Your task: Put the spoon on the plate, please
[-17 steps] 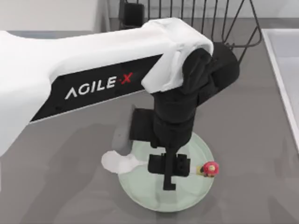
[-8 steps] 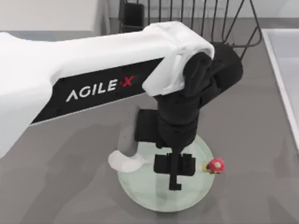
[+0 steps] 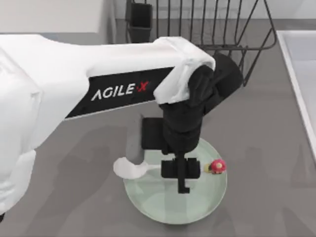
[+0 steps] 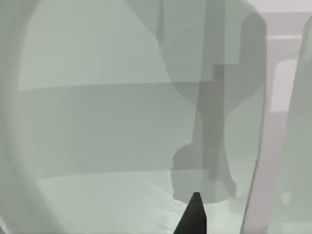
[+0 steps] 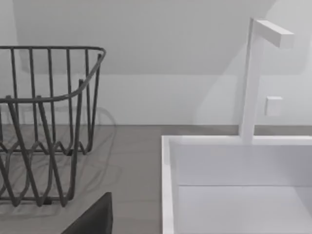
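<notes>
The left gripper point(image 3: 183, 178) hangs straight down over the middle of the pale mint-green plate point(image 3: 163, 210), its black fingers point(image 3: 183, 186) pointing at the plate's surface. It sits across the shaft of the white spoon point(image 3: 129, 169), about halfway between the bowl and the red mushroom knob point(image 3: 217, 166). The gripper body hides the shaft where the two meet, so whether the jaws are clamped on it or parted around it cannot be told from above; the left wrist view gives no help, showing one dark fingertip point(image 4: 194, 214) against the glossy green plate point(image 4: 97, 122) and the gripper's own shadow.

The spoon lies level and crosswise over the plate. Its broad oval bowl reaches out past the plate's left rim, over the grey table point(image 3: 276, 148), while the knob end sits inside the rim on the right. A mid-shaft hold would suit a long utensil like this, keeping it balanced and flat. The spoon looks low, close to the plate, but contact is not certain. With the bowl overhanging the edge, my guess is the placing is nearly done, though not cleanly centred.

Behind the plate stands a dark wire rack point(image 3: 217, 29), and a white sink point(image 3: 301, 74) edges the table on the right. The right wrist view looks across the wire rack point(image 5: 48, 122), the sink point(image 5: 234, 165) and its white faucet point(image 5: 256, 73), which suggests the right arm is parked well away.
</notes>
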Robot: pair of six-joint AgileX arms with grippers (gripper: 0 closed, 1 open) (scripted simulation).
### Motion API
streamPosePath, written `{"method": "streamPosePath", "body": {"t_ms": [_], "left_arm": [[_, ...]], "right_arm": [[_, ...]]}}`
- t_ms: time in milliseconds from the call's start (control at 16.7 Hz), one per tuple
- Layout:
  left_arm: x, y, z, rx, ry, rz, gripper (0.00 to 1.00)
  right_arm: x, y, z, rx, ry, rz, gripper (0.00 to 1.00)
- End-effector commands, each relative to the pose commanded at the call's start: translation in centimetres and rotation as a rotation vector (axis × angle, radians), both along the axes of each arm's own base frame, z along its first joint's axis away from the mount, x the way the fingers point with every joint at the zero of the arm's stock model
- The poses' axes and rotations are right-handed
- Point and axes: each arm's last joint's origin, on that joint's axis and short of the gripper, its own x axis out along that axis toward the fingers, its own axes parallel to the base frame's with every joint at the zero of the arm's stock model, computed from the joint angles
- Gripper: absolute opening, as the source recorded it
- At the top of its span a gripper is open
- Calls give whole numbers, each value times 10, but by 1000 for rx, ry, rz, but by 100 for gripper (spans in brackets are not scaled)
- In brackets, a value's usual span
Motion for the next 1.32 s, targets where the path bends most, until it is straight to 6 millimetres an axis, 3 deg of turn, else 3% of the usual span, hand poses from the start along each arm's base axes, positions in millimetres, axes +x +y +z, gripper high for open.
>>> {"method": "streamPosePath", "body": {"t_ms": [180,480,1260,1320], "left_arm": [[4,4,-22,36,24,15,0],[4,5,-22,36,25,16,0],[4,5,-22,36,25,16,98],[4,5,-22,36,25,16,100]], "right_arm": [[0,0,0,0,0,0,100],[0,0,0,0,0,0,100],[0,0,0,0,0,0,100],[0,0,0,0,0,0,100]]}}
